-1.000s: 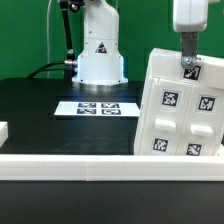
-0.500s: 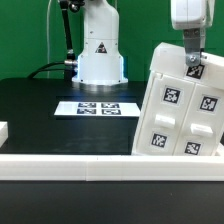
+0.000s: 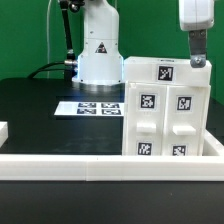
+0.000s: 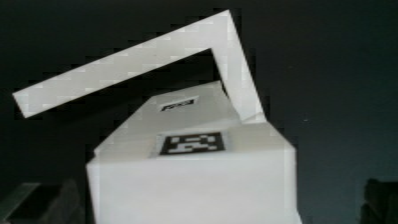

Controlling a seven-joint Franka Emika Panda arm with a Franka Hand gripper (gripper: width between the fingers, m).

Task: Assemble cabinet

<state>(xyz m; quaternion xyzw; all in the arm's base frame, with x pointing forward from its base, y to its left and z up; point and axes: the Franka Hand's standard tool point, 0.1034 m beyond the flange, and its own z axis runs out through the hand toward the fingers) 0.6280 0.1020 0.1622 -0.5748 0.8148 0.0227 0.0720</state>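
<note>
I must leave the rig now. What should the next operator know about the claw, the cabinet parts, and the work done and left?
Claw: at the cabinet's top edge on the exterior view's right; open.
Cabinet: upright on the black table, behind the white border rail, tags facing the camera.
Marker board: flat on the table, near the robot base.
Done: the cabinet body stands with panels on it.
Left: whether every part is fitted cannot be judged; check first.

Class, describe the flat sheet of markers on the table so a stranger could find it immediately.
Start at the white robot base at the back of the black table. Directly before it lies the marker board, thin and flat. Unlike the tall cabinet beside it, it lies flush on the table.
</note>
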